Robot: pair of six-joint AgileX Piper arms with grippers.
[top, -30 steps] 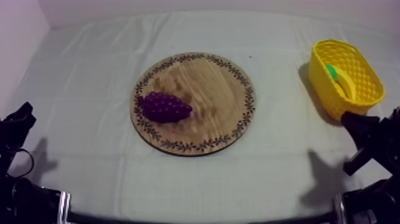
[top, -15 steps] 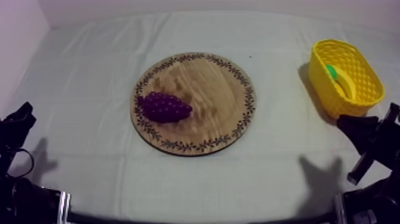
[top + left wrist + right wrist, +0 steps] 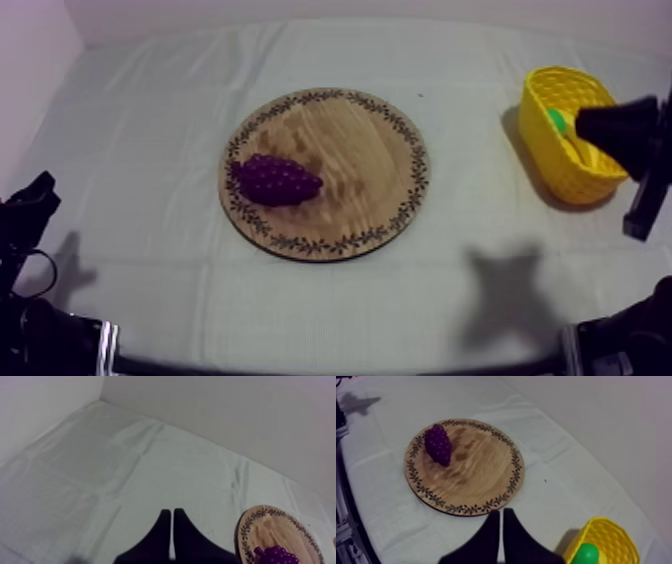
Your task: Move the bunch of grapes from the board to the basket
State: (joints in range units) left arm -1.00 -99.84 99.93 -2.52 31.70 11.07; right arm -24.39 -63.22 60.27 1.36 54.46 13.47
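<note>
Grey-white cloth covers the surface point(image 3: 150, 120). The bunch of grapes point(image 3: 277, 181) lies on the left part of the wooden board point(image 3: 365, 160), well apart from the yellow basket point(image 3: 560, 170) at the right edge. The right tool point(image 3: 501, 512) is pressed together and empty, at the basket's right side. The left tool point(image 3: 172, 512) is pressed together and empty, low at the left.

- Round wooden board point(image 3: 352, 150): one.
- Bunch of grapes point(image 3: 278, 181): one, lying on the board.
- Yellow basket point(image 3: 556, 165): one.
- Green toy fruit point(image 3: 586, 554) in the basket: one, kind not discernible.
- Grippers: two, namely the left gripper point(image 3: 172, 514) and the right gripper point(image 3: 501, 514).
</note>
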